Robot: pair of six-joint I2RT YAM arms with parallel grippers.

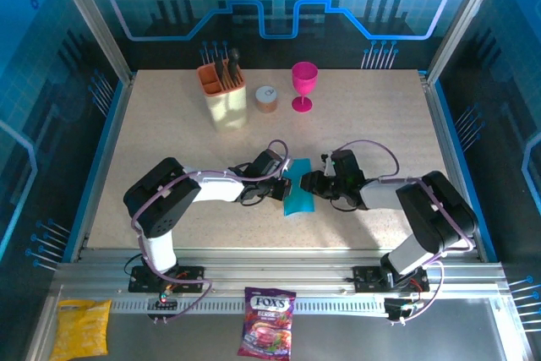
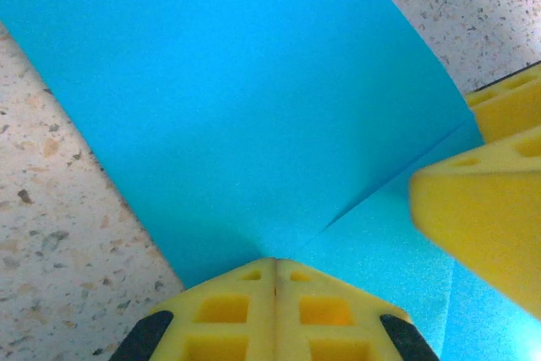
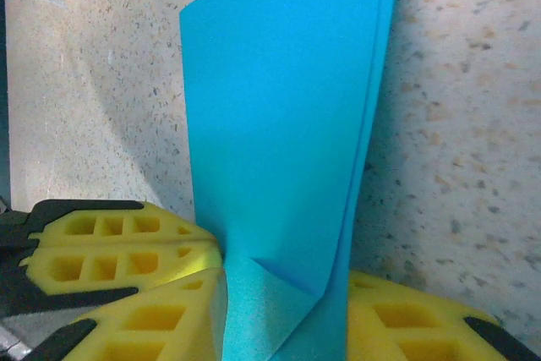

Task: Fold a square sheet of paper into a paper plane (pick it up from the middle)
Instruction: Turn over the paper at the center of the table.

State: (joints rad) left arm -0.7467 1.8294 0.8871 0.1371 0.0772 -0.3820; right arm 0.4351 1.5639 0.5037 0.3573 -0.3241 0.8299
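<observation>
Blue sheet of paper (image 1: 297, 199) partly folded, mid-surface, nearer the near edge. Left claw (image 2: 275, 275) fingers pressed together, pinching its edge. Right claw (image 3: 283, 327) jaws apart, straddling the raised fold.

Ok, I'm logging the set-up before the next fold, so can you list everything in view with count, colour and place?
square sheet of paper: 1, cyan-blue, mid-table between the two grippers, partly folded
utensil holder: 1, cream with an orange top, dark utensils inside, back of table, left
small jar: 1, tan with a pale lid, back of table, between holder and goblet
goblet: 1, pink, back of table, centre
candy bag: 1, purple, on the metal ledge, centre
snack bag: 1, yellow, same ledge, far left
table: 1, speckled beige
left gripper: 1, yellow fingers, shut on the paper
right gripper: 1, yellow fingers, jaws apart around the paper's fold
</observation>
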